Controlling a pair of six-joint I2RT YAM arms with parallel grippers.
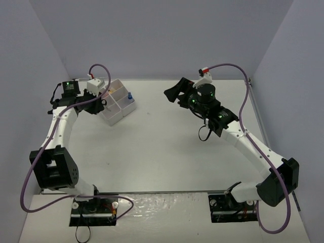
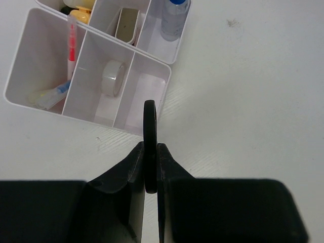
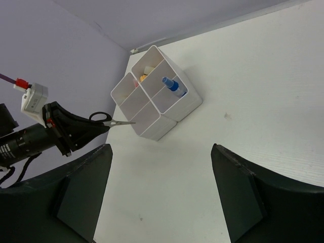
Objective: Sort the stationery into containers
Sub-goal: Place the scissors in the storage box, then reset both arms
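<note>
My left gripper (image 2: 150,148) is shut on the black handle of the scissors (image 2: 150,126), held edge-on just short of the white six-compartment tray (image 2: 20,45). In the right wrist view the scissors (image 3: 107,120) stick out of the left gripper (image 3: 96,126), blade tips almost at the tray's (image 3: 172,112) corner. The tray holds a white tape roll (image 2: 113,78), a blue-capped bottle (image 2: 174,17), a yellow highlighter (image 2: 81,11) and a pink pen (image 2: 72,46). My right gripper (image 3: 162,187) stands open and holds nothing, hovering over bare table to the right of the tray (image 1: 114,116).
The tray stands at the back left of the white table (image 1: 167,152), close to the left wall. The right arm (image 1: 243,142) reaches from the near right towards the table's middle. Cables loop over both arms.
</note>
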